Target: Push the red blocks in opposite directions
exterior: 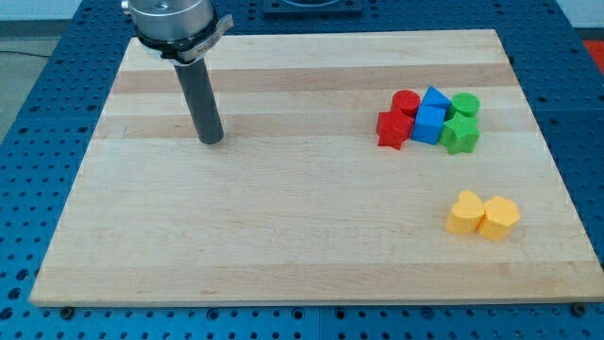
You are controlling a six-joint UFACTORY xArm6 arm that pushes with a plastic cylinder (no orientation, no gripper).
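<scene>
Jaws aren't a thing on this rig, so nothing is gripped or held; only a dark rod is fitted, and my tip point(210, 140) is seen resting on the wooden board point(283, 236) in the view's upper left, touching no block at all.

Both red blocks are found well apart from the tip, over on the view's right. A red cylinder point(406, 101) is parked just above a red star-ish block point(393, 129), and the two look to be touching. They're packed into a tight cluster: a blue block with a pointed top point(434, 98) and a blue cube point(428, 124) are pressed against their right sides, with a green cylinder point(465, 105) and a green star-shaped block point(461, 135) further right again. Two yellow blocks point(482, 214) are sat together lower down, near the view's bottom right, clear of everything else.

Judging by that layout, nothing has been separated yet. Since the reds are stacked top-to-bottom in the view, the tip would probably need to be brought across and worked into the seam between them, so one gets shoved toward the view's top and the other toward the bottom. The blues being jammed right alongside could easily get dragged along too, so a careful line would be needed.
</scene>
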